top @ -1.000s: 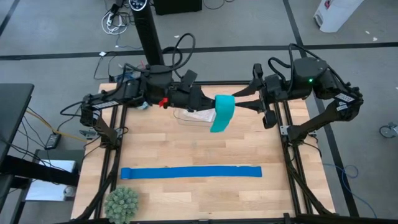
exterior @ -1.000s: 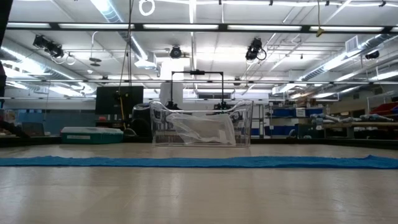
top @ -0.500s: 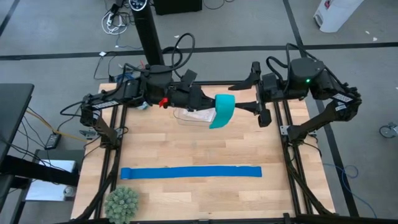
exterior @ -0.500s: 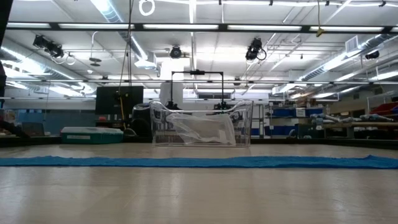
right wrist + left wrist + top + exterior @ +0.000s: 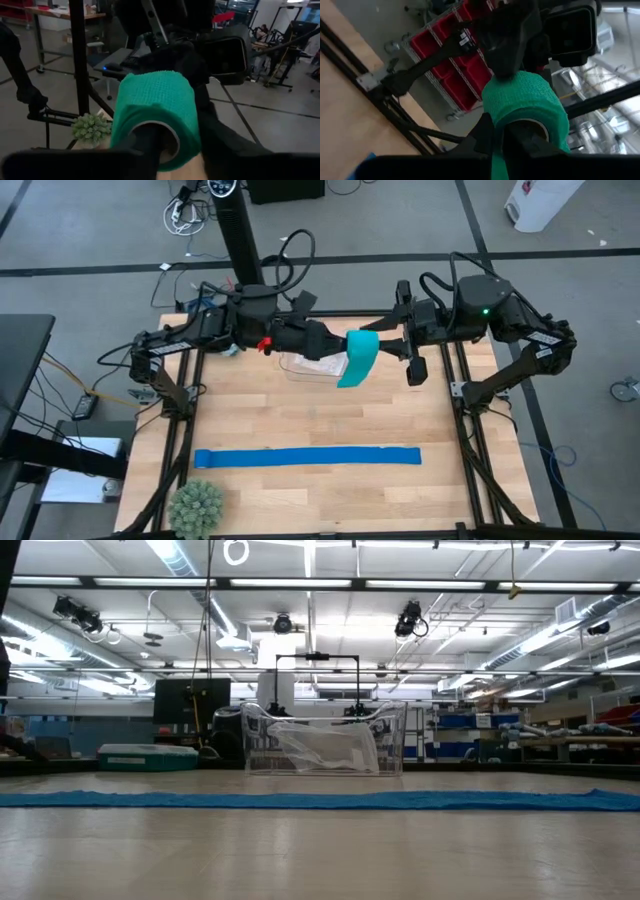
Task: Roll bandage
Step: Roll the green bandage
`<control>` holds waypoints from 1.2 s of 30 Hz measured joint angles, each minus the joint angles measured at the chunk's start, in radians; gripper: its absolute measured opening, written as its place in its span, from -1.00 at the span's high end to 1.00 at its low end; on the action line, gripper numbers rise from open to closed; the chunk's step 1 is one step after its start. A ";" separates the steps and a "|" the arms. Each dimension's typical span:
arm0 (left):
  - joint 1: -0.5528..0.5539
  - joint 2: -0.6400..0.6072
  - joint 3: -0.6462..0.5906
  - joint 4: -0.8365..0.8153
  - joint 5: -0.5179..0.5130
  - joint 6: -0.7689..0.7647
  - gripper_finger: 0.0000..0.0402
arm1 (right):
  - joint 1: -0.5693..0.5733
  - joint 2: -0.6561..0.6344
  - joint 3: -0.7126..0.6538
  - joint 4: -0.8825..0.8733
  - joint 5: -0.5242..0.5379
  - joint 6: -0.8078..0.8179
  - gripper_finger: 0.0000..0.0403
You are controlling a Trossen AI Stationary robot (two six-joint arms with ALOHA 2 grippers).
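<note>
From above, the left gripper is clenching the bandage roll in mid-air over the back of the desk, a teal tail dangling. The right gripper is meeting the roll from the other side; I cannot tell its grip.

Down low, the blue strip is lying across the desk, a clear bin behind.

Left wrist: the bandage is sitting between the fingers.

Right wrist: the roll is in the middle of the view.
</note>
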 joint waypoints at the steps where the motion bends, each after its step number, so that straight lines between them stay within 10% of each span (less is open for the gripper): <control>1: 0.000 0.001 0.000 0.006 -0.001 0.032 0.80 | 0.000 0.001 0.000 0.000 0.000 0.000 0.43; 7: -0.001 0.002 0.000 0.051 0.004 0.219 0.57 | -0.001 -0.001 0.000 0.008 -0.068 0.001 0.94; 18: 0.000 -0.028 0.120 -0.017 -0.006 0.454 0.30 | -0.049 -0.026 0.000 0.049 -0.207 0.196 0.98; 26: -0.028 -0.028 0.219 -0.154 -0.120 0.684 0.29 | -0.185 0.023 0.000 0.018 -0.488 0.727 0.98; 36: -0.086 -0.011 0.212 -0.303 -0.202 0.779 0.29 | -0.206 0.082 -0.001 0.021 -0.562 0.997 0.99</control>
